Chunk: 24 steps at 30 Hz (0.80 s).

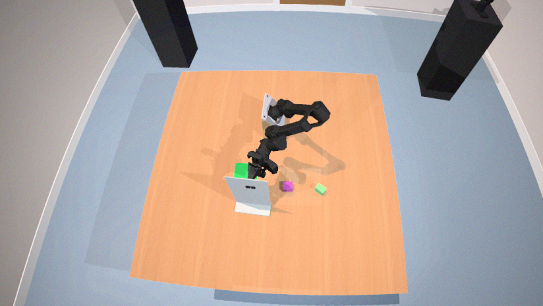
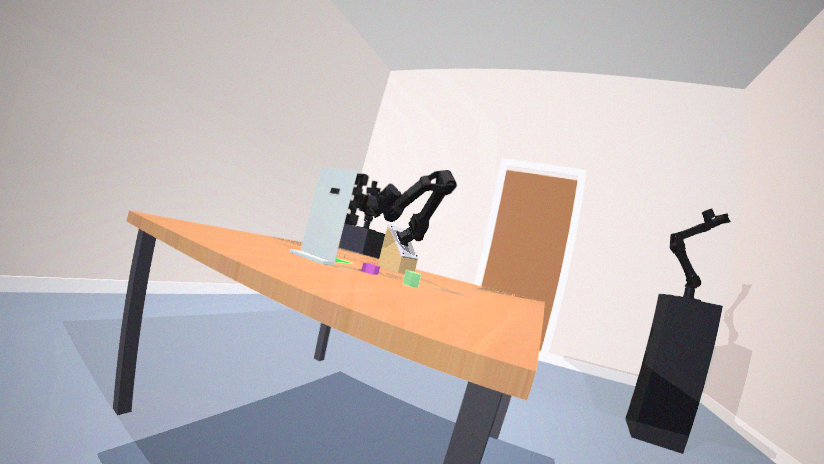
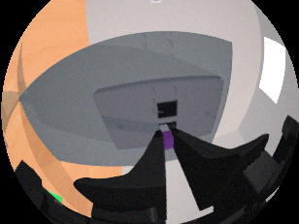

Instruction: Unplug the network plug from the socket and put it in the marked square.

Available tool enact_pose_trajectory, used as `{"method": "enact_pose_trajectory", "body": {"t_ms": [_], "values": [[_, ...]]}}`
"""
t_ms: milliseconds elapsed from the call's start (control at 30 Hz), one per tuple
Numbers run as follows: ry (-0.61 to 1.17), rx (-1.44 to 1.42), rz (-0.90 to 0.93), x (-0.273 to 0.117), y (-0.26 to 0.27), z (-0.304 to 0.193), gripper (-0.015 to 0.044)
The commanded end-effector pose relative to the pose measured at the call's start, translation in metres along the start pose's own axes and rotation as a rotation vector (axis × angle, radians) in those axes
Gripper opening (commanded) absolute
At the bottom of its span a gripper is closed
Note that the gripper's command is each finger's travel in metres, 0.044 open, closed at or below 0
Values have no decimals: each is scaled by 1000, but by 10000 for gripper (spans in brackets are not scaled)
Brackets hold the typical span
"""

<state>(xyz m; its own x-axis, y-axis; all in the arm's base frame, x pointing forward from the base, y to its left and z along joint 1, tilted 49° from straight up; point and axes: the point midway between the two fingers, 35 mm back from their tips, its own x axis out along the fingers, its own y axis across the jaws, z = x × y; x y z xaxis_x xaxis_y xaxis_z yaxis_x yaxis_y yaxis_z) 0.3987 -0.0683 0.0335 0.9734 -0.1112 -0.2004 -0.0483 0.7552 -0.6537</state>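
Observation:
The upright panel (image 1: 248,197) (image 2: 325,221) (image 3: 204,54) carries a raised grey housing with two dark openings, one above the other in the wrist view. The purple plug (image 3: 168,140) is at the lower opening, with a pale tab on top; how deep it sits cannot be told. My gripper (image 1: 252,176) (image 3: 165,133) is shut on the plug, its black fingertips on either side, close to the housing. The marked green square (image 1: 241,169) (image 2: 344,261) (image 3: 55,197) lies on the table on my arm's side of the panel, partly hidden by the gripper and panel in the top view.
A magenta block (image 1: 287,186) (image 2: 370,268) lies beside the panel on the table (image 1: 265,254) (image 2: 461,322). A light green block (image 1: 320,189) (image 2: 411,278) lies farther out. The panel's foot (image 1: 252,209) (image 2: 311,257) extends on the side away from my arm.

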Motion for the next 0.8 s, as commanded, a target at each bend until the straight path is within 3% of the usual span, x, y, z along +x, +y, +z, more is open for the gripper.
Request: {"method": "enact_pose_trajectory", "body": {"t_ms": [0,767], "values": [[3,-4,1,-4,0,-1,0],[3,-4,1,-18,0,-5,0]]}}
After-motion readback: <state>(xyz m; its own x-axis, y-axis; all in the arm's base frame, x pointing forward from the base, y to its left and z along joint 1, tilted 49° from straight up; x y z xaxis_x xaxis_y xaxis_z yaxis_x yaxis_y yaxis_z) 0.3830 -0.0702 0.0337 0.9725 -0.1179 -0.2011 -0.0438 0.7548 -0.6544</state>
